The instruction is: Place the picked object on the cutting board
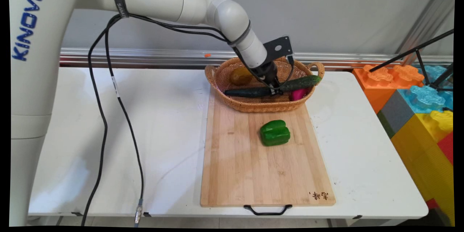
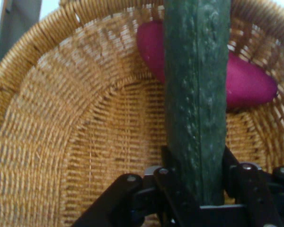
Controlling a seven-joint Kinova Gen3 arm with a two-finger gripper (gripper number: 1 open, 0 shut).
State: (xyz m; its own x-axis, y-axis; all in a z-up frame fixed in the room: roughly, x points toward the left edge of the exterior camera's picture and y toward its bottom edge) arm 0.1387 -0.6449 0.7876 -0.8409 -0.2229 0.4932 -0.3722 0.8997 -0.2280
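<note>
The black claw point(image 1: 274, 88) reaches down into the wicker basket point(image 1: 253, 106) at the far end of the wooden cutting board point(image 1: 253, 166), and its two fingers are clamped on the dark green cucumber point(image 1: 301, 82) near one end. In the hand view the cucumber point(image 2: 196, 94) rises straight up from between the fingers point(image 2: 173, 189), which press against it on either side. The cucumber runs across the basket, one end at the claw and the other end resting up on the rim near the handle on the opposite side.

Just beyond the claw, under the raised end of the cucumber, lies a magenta thing point(image 1: 298, 94), smooth and tapered; in the hand view it point(image 2: 248, 85) sits behind the cucumber against the woven wall point(image 2: 85, 118), and it may be an eggplant or a sweet potato, though too little of it shows to tell. On the other side of the claw, deeper in the basket, sits a yellowish-brown rounded thing point(image 1: 240, 76), partly hidden by the arm.

Nearer the camera than the claw, a green bell pepper point(image 1: 275, 133) lies on the cutting board, apart from the basket. The board rests on the white bench point(image 1: 145, 123), with a black handle point(image 1: 267, 210) at its near edge. Well off to the far side of the claw from the arm stand large coloured building blocks point(image 1: 420, 116) beside the bench.
</note>
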